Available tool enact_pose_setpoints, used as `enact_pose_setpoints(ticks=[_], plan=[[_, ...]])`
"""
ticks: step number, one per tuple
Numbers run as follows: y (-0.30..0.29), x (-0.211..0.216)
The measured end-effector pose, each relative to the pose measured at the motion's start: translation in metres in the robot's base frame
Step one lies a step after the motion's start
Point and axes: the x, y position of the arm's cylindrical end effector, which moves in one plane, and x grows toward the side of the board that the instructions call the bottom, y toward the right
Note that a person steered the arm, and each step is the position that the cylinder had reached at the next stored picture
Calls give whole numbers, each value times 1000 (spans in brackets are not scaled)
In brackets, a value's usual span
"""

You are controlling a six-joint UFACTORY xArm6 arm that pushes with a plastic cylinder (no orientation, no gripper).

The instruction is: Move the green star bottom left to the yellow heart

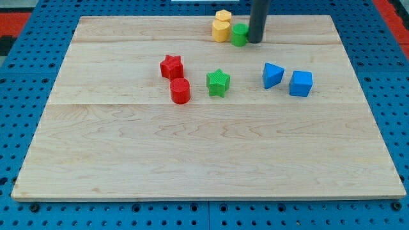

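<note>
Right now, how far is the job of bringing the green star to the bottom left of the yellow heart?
Nothing looks done yet. The green star sits mid-board, right of the red cylinder, far from the yellow blocks at the view's top; which one is the heart I cannot tell. My tip stands beside the green cylinder, not at the star. Left: reach the star and push it up toward the yellow pair.

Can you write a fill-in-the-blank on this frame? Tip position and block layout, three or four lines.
1. My tip stands right beside the green ____ block near the view's top.
2. The green star lies to the view's ____ of the red cylinder.
3. The number of blue blocks on the wooden board is ____.
4. The red star sits just ____ the red cylinder in the view.

Missing words: round; right; two; above
</note>
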Motion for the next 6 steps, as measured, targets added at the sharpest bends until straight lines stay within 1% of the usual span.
enact_pose_setpoints(ticks=[1, 2, 5, 6], plan=[[-22, -22], [4, 11], [-26, 183], [-70, 155]])
